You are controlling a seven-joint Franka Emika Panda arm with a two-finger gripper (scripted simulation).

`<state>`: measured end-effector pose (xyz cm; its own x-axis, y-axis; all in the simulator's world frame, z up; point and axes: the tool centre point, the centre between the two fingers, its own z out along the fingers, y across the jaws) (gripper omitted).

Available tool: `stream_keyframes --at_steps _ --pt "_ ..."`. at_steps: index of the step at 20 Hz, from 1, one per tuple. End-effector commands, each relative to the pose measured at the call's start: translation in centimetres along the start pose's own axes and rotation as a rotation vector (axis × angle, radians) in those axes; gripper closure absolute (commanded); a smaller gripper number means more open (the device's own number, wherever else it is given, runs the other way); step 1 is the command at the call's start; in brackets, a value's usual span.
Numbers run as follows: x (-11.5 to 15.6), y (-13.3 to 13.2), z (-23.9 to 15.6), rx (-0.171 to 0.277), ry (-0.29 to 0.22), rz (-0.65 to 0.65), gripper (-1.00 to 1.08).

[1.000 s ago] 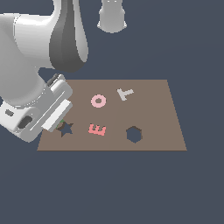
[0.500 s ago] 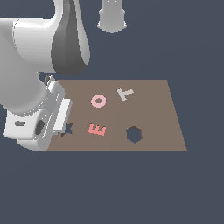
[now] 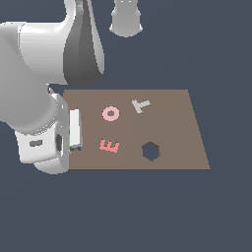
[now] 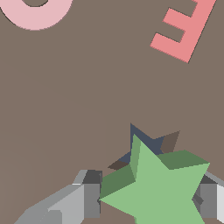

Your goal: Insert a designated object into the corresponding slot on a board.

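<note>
In the exterior view the arm's bulky wrist housing covers the near corner of the board (image 3: 167,128) at the exterior view's left, so the star-shaped slot can barely be seen there, and of the green star (image 3: 75,147) only a thin sliver shows beside the white finger. The gripper's fingertips are likewise masked in that view. The wrist view cuts off the star's lower points and the outer parts of both fingers (image 4: 89,199). In it, the gripper (image 4: 148,199) is set wide around the green star (image 4: 159,188), one grey finger pressed against each side of the piece, which sits squarely between them. The star-shaped slot (image 4: 146,144) shows only in part, as a dark point and shaded walls emerging from behind the star's upper edge; the piece overlaps most of the cutout but appears offset and not seated flush. Whether it touches the board cannot be determined. Elsewhere on the board lie the pink O (image 3: 110,113), the pink E (image 3: 109,145), a grey T (image 3: 141,105) and the dark hexagonal cutout (image 3: 151,151), all well apart from the gripper.
</note>
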<state>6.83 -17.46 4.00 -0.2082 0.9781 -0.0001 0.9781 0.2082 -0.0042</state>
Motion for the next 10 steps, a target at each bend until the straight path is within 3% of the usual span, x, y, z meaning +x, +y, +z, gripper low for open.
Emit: stream_keyframes --at_steps 1,10 --pt "0.2 0.18 -0.03 0.0 0.0 -0.052 1.08" --pt "0.61 0.44 -0.04 0.0 0.0 -0.143 1.08"
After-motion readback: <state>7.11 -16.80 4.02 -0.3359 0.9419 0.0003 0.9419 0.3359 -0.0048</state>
